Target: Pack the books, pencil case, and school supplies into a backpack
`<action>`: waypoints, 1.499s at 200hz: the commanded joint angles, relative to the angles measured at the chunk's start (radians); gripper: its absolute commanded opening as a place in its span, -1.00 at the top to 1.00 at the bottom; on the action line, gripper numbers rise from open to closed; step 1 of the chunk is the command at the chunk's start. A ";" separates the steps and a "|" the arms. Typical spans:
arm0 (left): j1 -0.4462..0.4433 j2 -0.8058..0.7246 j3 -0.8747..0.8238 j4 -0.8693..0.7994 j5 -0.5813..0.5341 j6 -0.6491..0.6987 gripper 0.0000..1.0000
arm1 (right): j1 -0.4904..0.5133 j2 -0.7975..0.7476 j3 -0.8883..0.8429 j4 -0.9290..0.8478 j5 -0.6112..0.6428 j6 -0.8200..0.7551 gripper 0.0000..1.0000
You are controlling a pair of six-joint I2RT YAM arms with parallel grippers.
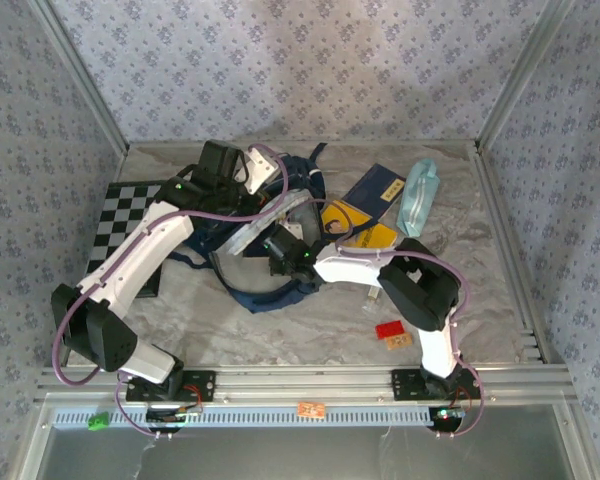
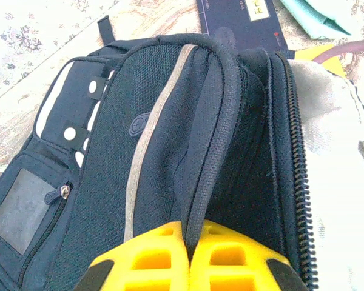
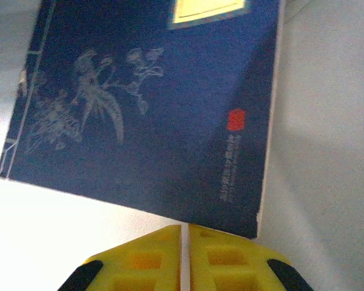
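Where both arms meet at the middle of the pale marbled table (image 1: 230,320), a large navy blue fabric backpack with white patches (image 1: 272,296) is laid open, its whitish lining (image 2: 346,182) turned upward. The left gripper (image 2: 187,235) is closed tightly on the dark edge of the backpack's opened front panel (image 2: 212,91), which is pinched between its yellow fingers. A thin pale stripe and a white dotted pocket are seen beside the edge.

The right gripper (image 3: 185,233) is reached into the opening, against the lining. Its yellow fingers are drawn together to a thin slit, and the lower edge of a thin dark navy paperback with a yellow label (image 3: 151,109) is met at their tips. Whether that edge is pinched cannot be told.

To the right of the backpack, a second navy paperback (image 1: 380,186) with a small yellow label is laid flat. A bright yellow paperback (image 1: 365,232) is laid just beside it, partly covered by the right arm. A soft pale teal-blue pouch (image 1: 418,196), the pencil case, is set beside the navy book, toward the right wall. A small clear oblong item (image 1: 372,300) is seen near the right arm's elbow, with a small red block (image 1: 388,329) and a tan tag (image 1: 400,341) close by. A black-and-white checkered board (image 1: 115,215) is placed at the left wall, partly hidden by the left arm.
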 commanded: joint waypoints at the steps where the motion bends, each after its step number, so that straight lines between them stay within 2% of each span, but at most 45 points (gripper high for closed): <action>1: 0.004 -0.041 0.030 0.055 0.033 0.016 1.00 | -0.035 0.028 0.053 -0.035 0.069 -0.026 0.76; 28: 0.005 -0.039 0.031 0.048 0.025 0.019 1.00 | -0.041 0.031 0.099 -0.046 0.121 -0.045 0.74; 53: 0.007 -0.038 0.029 0.038 0.006 0.018 1.00 | -0.015 -0.019 0.068 -0.023 0.099 -0.084 0.73; 73: 0.012 -0.048 0.007 0.041 -0.012 -0.003 1.00 | 0.019 -0.110 0.003 -0.008 0.071 -0.112 0.67; 101: 0.011 -0.084 -0.077 0.064 -0.031 -0.053 1.00 | 0.043 -0.290 -0.113 -0.074 0.067 -0.104 0.55; 138: 0.013 -0.123 -0.182 0.047 -0.070 -0.131 1.00 | 0.010 -0.513 -0.245 -0.184 0.024 -0.069 0.41; 167: 0.013 -0.142 -0.231 0.021 -0.016 -0.191 1.00 | -0.086 -0.592 -0.270 -0.326 -0.027 -0.062 0.36; 186: 0.012 -0.148 -0.272 0.015 0.063 -0.201 1.00 | -0.190 -0.623 -0.283 -0.349 -0.102 -0.077 0.31; 199: 0.009 -0.160 -0.289 0.013 0.080 -0.210 0.99 | -0.274 -0.641 -0.295 -0.360 -0.148 -0.089 0.23; 212: 0.007 -0.178 -0.294 0.017 0.089 -0.231 0.76 | -0.356 -0.641 -0.295 -0.357 -0.207 -0.121 0.18; 226: 0.004 -0.191 -0.295 0.040 0.132 -0.276 0.60 | -0.438 -0.623 -0.283 -0.360 -0.247 -0.154 0.13; 247: -0.022 -0.208 -0.323 0.141 0.172 -0.388 0.19 | -0.541 -0.575 -0.251 -0.361 -0.303 -0.193 0.04; 275: -0.114 -0.178 -0.368 0.351 0.133 -0.674 0.13 | -0.675 -0.472 -0.173 -0.366 -0.355 -0.247 -0.08; 283: -0.162 -0.150 -0.368 0.405 0.118 -0.733 0.13 | -0.699 -0.441 -0.149 -0.362 -0.350 -0.259 -0.12; 300: -0.287 -0.072 -0.339 0.478 0.015 -0.820 0.13 | -0.746 -0.364 -0.093 -0.368 -0.401 -0.281 -0.18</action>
